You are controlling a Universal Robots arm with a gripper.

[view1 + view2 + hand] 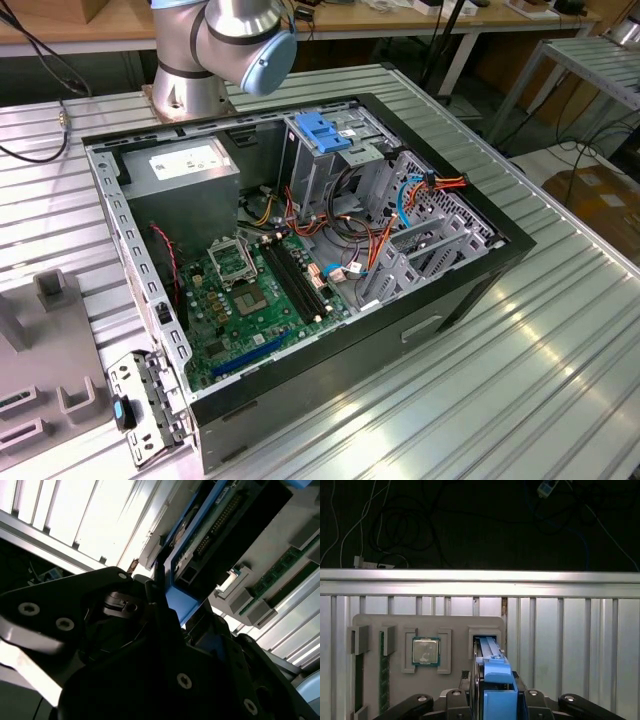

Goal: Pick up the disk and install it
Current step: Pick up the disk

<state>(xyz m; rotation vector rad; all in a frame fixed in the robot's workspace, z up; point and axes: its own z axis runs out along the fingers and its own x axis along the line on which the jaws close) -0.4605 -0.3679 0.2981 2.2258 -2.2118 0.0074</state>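
In the first wrist view the disk shows edge-on, its blue plastic edging running from a slot in a grey parts tray up into my gripper. The gripper's dark fingers press against both sides of the disk, so it is shut on it. In the second wrist view the disk shows its circuit-board side with connectors and a blue edge, just past the gripper's black body. I cannot tell whether the disk's far end still rests in the slot.
The tray also holds a processor chip and memory sticks, near the ribbed table's edge. The exterior view shows the open computer case with a blue-handled drive cage, grey power supply, motherboard and loose cables.
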